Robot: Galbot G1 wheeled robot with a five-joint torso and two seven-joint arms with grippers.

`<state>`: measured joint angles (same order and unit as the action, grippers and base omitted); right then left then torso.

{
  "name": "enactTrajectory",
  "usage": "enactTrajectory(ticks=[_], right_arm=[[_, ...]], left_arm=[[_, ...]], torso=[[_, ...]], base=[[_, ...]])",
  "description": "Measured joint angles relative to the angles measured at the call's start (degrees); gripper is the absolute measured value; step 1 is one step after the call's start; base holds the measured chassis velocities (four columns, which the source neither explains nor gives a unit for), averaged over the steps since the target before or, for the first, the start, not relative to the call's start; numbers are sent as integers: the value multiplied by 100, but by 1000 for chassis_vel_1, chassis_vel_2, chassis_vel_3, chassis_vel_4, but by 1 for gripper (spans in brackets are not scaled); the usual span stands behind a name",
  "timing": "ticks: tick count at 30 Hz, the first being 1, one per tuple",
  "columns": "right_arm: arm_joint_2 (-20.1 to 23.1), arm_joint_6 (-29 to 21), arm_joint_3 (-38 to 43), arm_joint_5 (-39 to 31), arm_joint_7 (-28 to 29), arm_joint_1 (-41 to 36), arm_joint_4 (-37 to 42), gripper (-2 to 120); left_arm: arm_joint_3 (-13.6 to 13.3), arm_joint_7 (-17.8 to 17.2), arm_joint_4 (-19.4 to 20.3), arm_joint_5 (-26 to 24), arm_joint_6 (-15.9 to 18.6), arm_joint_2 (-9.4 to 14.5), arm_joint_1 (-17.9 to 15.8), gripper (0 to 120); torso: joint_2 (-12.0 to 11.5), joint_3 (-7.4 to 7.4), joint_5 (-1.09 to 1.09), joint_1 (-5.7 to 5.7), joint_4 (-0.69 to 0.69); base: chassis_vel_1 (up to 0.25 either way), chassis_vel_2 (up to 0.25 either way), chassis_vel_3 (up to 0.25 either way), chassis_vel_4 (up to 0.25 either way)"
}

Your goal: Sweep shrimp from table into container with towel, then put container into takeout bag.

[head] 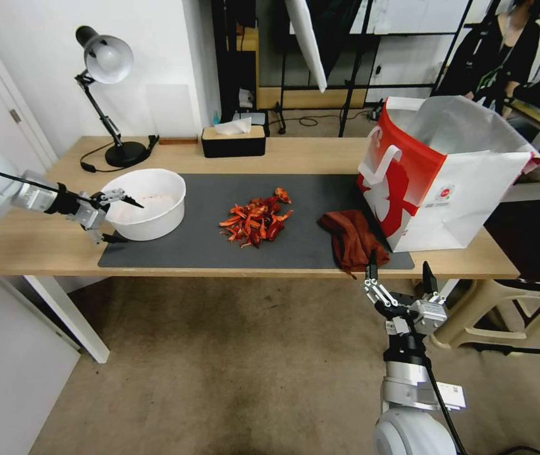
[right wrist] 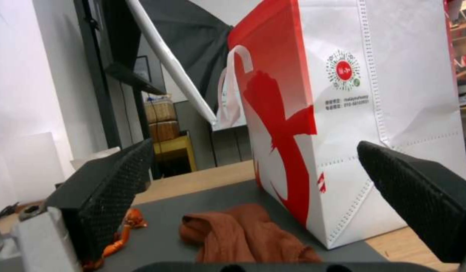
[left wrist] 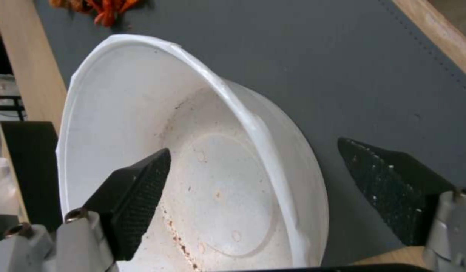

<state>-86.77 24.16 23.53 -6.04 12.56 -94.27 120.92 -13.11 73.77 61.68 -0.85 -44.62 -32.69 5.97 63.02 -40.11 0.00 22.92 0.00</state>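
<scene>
The left gripper [head: 120, 219] is spread wide and grasps nothing, its two dark fingers [left wrist: 137, 196] straddling the near left wall of the container [head: 150, 212]: one finger reaches over the rim and hangs above the speckled inside, the other sits outside the wall, low over the dark grey mat [head: 219, 246]. From the left wrist view I can't make out whether either pad actually touches the plastic. The container stands upright on the left end of the mat, holding nothing but faint stains. The right gripper [head: 399, 281] is also released, its fingers well apart and pointing up, held off the front edge of the counter [head: 42, 243] on the right side, just short of the towel [head: 352, 237]. The towel lies crumpled on the mat's right end, one corner drooping toward the counter edge, and it sits just beside the base of the takeout bag [head: 447, 183], close enough that they look to be touching. The bag stands open at the counter's right end, a white handle hanging on its red face. The shrimp [head: 256, 221] lie in a loose heap on the middle of the mat, between the container and the towel, well apart from both. Behind them, along the far side of the counter, stands a black tissue box [head: 233, 141], and a black desk lamp [head: 109, 95] rises at the far left corner.
</scene>
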Motion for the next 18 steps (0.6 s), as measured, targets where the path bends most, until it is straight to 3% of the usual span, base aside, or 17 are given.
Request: enactTrajectory(ticks=[8,10,12,18], right_arm=[[-20,3,-9,15,2,-2,0,100],[-21,4,-10,16,3,-1,0,100],[-24,6,-10,18,3,1,0,100],[-38,7,-12,22,6,11,2,100]], left_arm=[[-118,91,-1,121,-47,-47,-113,76],[-132,104,-1,126,-50,-52,-123,71],[-152,147,0,140,-56,-65,-141,59],[-165,188,-23,189,-100,-103,-147,50]], torso=[[0,1,0,0,0],[0,1,0,0,0],[0,1,0,0,0],[0,1,0,0,1]], base=[[0,0,0,0],[0,0,0,0],[0,0,0,0],[0,0,0,0]])
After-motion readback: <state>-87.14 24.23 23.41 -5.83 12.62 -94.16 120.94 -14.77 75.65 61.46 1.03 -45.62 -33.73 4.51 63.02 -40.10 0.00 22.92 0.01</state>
